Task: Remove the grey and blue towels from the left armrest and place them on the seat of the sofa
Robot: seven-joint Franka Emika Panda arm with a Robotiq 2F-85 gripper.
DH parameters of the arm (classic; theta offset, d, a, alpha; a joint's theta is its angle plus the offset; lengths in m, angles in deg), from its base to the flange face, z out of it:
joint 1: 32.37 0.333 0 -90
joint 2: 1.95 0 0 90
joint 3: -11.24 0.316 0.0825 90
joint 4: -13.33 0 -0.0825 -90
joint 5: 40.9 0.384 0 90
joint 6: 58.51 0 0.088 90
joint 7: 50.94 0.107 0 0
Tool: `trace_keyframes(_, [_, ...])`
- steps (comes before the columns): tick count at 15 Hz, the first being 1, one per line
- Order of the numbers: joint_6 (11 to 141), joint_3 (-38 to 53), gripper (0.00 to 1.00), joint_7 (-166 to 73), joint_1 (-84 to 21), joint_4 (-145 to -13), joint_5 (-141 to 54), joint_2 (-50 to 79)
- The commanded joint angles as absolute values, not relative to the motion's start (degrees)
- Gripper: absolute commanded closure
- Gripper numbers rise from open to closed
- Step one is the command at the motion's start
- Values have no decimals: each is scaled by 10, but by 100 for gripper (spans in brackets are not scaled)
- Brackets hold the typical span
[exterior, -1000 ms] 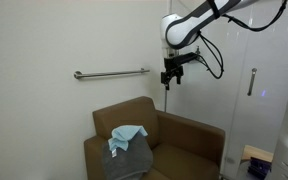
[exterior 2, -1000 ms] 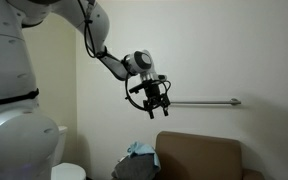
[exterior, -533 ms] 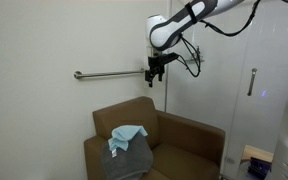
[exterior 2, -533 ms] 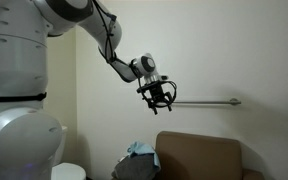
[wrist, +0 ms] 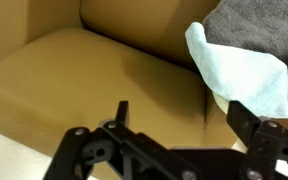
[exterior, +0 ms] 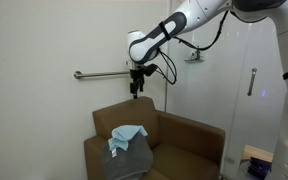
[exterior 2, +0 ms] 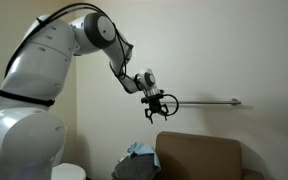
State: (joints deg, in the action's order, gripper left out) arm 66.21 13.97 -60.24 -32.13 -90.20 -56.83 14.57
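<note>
Hanging wide open and empty, jaws hover above a crumpled light-blue towel (exterior: 126, 132) atop a grey towel (exterior: 132, 161).

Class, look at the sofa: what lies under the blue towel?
The grey towel lies under the blue towel, draped over the armrest. The armrest's top under both towels is covered, so it cannot be seen.
</note>
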Motion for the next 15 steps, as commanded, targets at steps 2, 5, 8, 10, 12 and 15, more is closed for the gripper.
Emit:
trace_keyframes(2, [657, 166, 0, -725, -316, -858, -534, 212])
trace_keyframes(5, [642, 186, 0, -797, -317, -841, -518, 246])
trace_keyframes(8, [631, 196, 0, -854, -317, -822, -523, 280])
trace_keyframes(10, [635, 200, 0, -883, -317, -807, -526, 303])
trace_keyframes(12, [638, 204, 0, -914, -318, -792, -524, 324])
trace_keyframes(15, [646, 207, 0, -953, -317, -767, -523, 354])
